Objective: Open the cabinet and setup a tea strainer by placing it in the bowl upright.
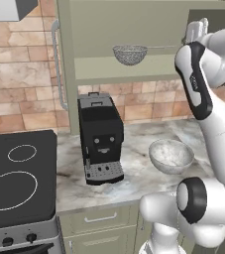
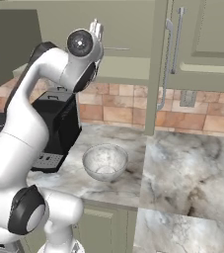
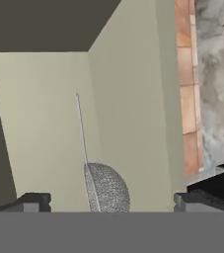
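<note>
Left base view shows the cabinet (image 1: pixel 148 30) standing open, its doors swung aside so the plain shelf (image 1: pixel 129 69) is exposed, and the tea strainer (image 1: pixel 130 54) sits on that shelf with its mesh basket rim-up and a thin handle running toward the right. The arm reaches up at the right side of the opening, and the end effector (image 1: pixel 197 31) is raised beside the far end of that handle, apart from the mesh basket. Below on the marbled desk (image 1: pixel 134 183), the bowl (image 1: pixel 171 156) rests upright and empty, to the right of the black coffee machine (image 1: pixel 101 139), with a black stove top (image 1: pixel 17 178) further left. In the right base view the bowl (image 2: pixel 105 162) lies just beside the coffee machine (image 2: pixel 59 131), under the open cabinet (image 2: pixel 128 29), whose door (image 2: pixel 155 64) is seen edge-on with its long silver handle (image 2: pixel 168 64). The hand view looks along the shelf: the strainer (image 3: pixel 107 189) appears low in the middle, between the two dark fingertips (image 3: pixel 32 202), which stand wide apart and hold nothing, neither one touching the mesh. The thin handle (image 3: pixel 82 128) extends away from the basket along the pale shelf.
</note>
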Tool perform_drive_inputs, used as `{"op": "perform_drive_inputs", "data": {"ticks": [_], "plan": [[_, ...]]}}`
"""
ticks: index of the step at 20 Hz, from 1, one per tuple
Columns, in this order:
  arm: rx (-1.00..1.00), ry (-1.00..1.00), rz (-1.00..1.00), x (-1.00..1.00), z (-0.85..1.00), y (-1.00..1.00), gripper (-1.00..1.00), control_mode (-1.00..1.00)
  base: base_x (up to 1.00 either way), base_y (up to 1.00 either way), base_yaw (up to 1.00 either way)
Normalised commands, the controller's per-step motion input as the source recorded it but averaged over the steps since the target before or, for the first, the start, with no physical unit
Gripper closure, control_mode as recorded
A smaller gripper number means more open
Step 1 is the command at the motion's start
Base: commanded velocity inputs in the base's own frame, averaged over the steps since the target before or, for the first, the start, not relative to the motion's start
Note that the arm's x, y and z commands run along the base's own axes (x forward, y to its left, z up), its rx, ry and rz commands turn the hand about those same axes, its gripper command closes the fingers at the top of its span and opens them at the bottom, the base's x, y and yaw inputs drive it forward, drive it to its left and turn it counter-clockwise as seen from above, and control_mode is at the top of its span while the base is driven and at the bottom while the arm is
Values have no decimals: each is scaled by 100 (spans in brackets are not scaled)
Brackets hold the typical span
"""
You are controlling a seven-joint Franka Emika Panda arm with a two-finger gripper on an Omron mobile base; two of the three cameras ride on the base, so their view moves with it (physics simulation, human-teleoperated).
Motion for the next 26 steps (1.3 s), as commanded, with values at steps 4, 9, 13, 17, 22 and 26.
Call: {"op": "perform_drive_inputs", "data": {"ticks": [4,9,13,17,22,26], "plan": [[4,-27,0,10,-7,0,-100,-100,0,0,0],[0,-15,0,1,-1,0,-100,-100,0,0,0],[0,0,0,5,0,0,-100,-100,0,0,0],[0,5,0,19,1,0,-100,-100,0,0,0],[0,0,0,27,0,0,-100,-100,0,0,0],[0,0,0,31,0,0,-100,-100,0,0,0]]}}
